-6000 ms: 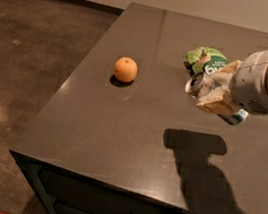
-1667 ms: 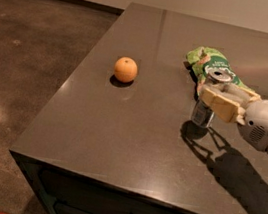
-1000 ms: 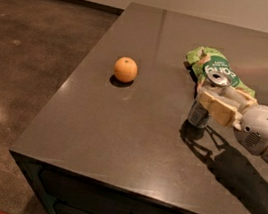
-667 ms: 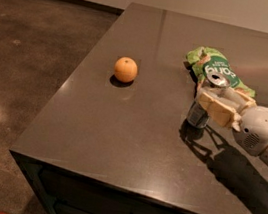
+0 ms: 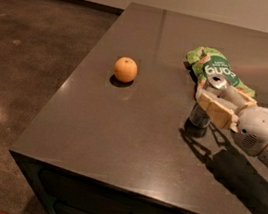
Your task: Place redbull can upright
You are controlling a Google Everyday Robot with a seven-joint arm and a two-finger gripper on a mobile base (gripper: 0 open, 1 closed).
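The redbull can (image 5: 200,115) stands upright on the dark table (image 5: 135,129), right of centre, its silver top with pull tab facing up. My gripper (image 5: 211,93) reaches in from the right and is opening around the can's upper part, with one cream finger (image 5: 216,108) in front of it and the other behind. The can's base rests on the table surface. The upper body of the can is hidden by the fingers.
An orange (image 5: 125,70) sits on the table to the left of the can. A green chip bag (image 5: 215,69) lies just behind the can and gripper. The table's left and front edges drop to a dark floor (image 5: 25,61).
The can has been lowered from mid-air onto the table. Over the last second the gripper and can have barely moved.
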